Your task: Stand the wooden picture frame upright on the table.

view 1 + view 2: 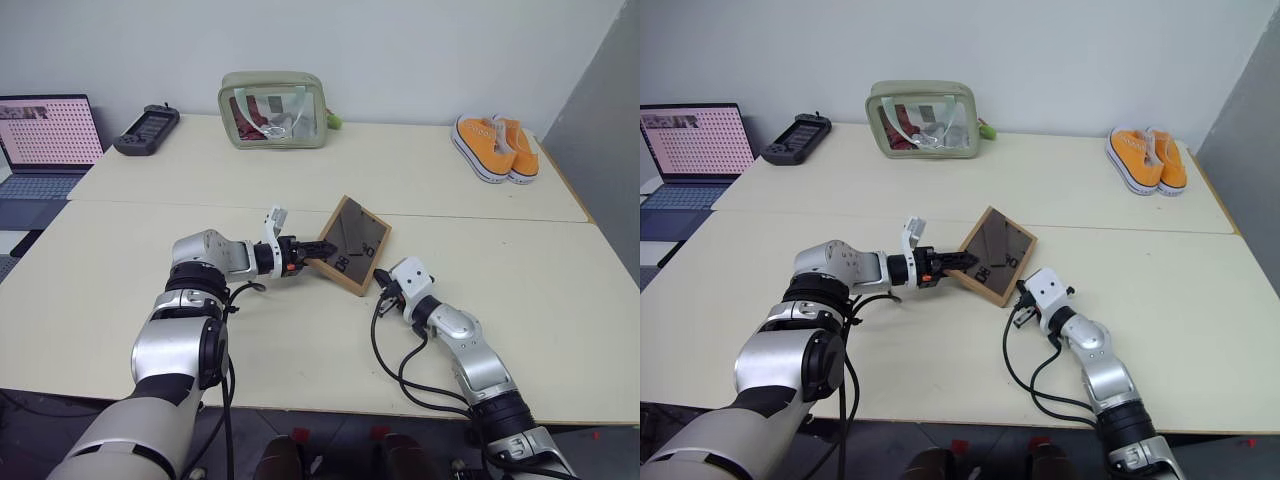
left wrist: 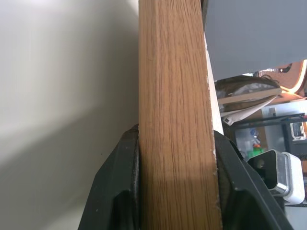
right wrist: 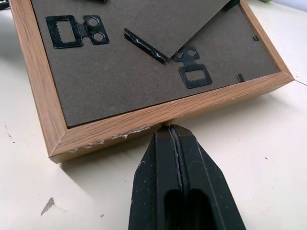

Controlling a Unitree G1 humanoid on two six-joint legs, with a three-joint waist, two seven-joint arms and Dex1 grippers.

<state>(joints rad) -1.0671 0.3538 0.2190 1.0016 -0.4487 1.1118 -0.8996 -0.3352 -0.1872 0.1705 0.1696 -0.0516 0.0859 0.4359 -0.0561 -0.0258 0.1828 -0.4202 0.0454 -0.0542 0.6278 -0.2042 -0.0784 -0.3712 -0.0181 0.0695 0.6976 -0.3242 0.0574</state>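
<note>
The wooden picture frame (image 1: 352,242) is tilted at the middle of the table (image 1: 480,190), its dark back panel with the fold-out stand facing up. My left gripper (image 1: 318,250) is shut on the frame's left edge. In the left wrist view, its black fingers (image 2: 125,163) press on both sides of the light-wood rim (image 2: 175,96). My right gripper (image 1: 383,291) is shut. In the right wrist view, this gripper (image 3: 171,128) has its tip right at the frame's (image 3: 144,72) near wooden edge, holding nothing.
A green transparent pouch (image 1: 272,108) stands at the table's back. Orange shoes (image 1: 497,147) lie at the back right. A black handheld controller (image 1: 146,127) and a laptop (image 1: 45,140) are at the back left. A seam (image 1: 480,217) crosses the tabletop behind the frame.
</note>
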